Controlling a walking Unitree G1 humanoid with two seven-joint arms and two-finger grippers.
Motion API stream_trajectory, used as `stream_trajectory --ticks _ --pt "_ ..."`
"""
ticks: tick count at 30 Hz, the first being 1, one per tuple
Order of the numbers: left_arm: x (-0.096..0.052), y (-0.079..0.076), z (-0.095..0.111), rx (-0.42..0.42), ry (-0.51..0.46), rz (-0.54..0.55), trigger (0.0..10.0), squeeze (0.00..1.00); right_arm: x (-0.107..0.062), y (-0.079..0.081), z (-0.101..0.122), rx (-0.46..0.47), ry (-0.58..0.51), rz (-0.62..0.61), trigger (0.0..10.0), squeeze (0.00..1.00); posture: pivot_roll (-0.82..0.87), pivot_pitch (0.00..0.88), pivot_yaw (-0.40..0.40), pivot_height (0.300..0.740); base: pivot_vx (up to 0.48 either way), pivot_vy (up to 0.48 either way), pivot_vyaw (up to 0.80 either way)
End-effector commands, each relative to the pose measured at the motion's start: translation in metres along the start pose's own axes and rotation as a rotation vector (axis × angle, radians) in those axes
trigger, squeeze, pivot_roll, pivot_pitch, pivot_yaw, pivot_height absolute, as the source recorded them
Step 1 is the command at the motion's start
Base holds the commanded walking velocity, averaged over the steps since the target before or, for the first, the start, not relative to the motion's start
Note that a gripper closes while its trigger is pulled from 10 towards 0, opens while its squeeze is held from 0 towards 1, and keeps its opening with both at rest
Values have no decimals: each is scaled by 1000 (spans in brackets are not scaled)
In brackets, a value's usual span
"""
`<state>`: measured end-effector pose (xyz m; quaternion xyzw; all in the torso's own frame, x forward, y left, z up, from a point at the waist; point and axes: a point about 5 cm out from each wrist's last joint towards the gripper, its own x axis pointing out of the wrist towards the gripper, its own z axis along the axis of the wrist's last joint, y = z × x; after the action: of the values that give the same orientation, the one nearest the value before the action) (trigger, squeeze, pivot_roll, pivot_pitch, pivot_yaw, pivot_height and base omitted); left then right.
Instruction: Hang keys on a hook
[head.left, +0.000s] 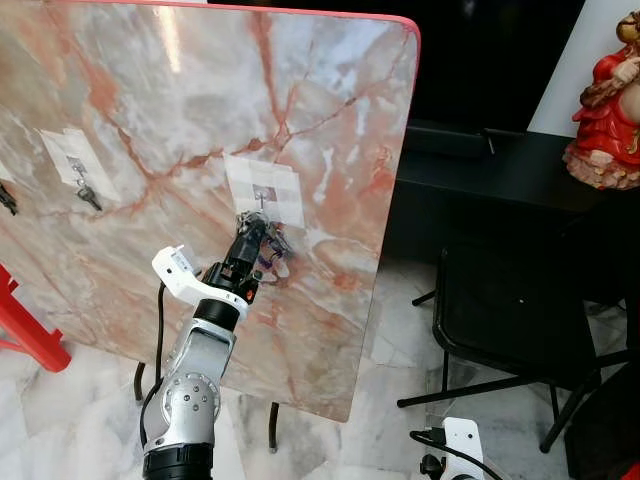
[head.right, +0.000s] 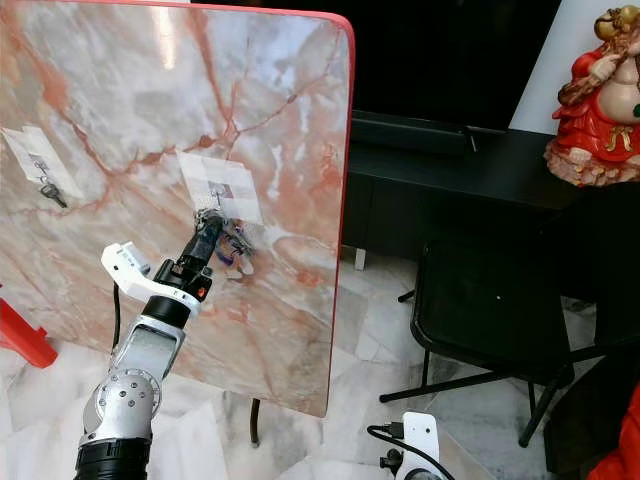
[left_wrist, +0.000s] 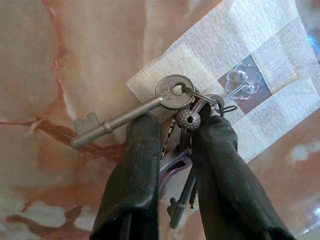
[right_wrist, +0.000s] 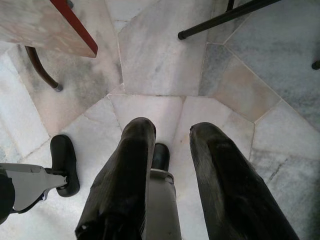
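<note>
Left gripper (left_wrist: 176, 131) was raised to the upright marble tabletop (head.left: 150, 120), fingers clamped on the keys (left_wrist: 172, 150). The bunch sat between the two black fingers (left_wrist: 137, 165), with one long key (left_wrist: 125, 117) sticking out sideways and a small studded bead (left_wrist: 188, 119) at the ring. The keyring's wire loop lay against the clear hook (left_wrist: 240, 84), which was stuck on a taped paper patch (head.left: 264, 187) near the middle of the tabletop, closer to its right edge. Couldn't tell whether the ring was over the hook or just touching it.

A second patch (head.left: 72, 160) with another key (head.left: 88, 197) hanging sat near the tabletop's left edge.

Right gripper (right_wrist: 170, 135) hung low, pointing at the marble floor (right_wrist: 165, 60), fingers apart with nothing between them.

Black chair (head.left: 510, 310) stood right of the tabletop, and a red figurine (head.left: 607, 105) sat on a dark cabinet (head.left: 480, 160) behind it.
</note>
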<state>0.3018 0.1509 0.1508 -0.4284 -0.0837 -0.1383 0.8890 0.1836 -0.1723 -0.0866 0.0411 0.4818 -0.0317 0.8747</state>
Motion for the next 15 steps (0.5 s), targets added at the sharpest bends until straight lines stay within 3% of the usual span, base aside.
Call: stream_trajectory --ticks 1,7,15 --pt "3 -5 -2 -6 13 -22 10000 1000 0 1 0 -6 7 2 10000 0 63 26 -11 740 0 0 0" --pt "-1 -4 -3 -11 20 -21 10000 1000 0 2 0 -4 8 3 10000 0 61 26 -9 740 0 0 0" --pt "-22 9 -2 5 37 39 10000 1000 0 2 0 -5 10 4 10000 0 66 32 -10 740 0 0 0"
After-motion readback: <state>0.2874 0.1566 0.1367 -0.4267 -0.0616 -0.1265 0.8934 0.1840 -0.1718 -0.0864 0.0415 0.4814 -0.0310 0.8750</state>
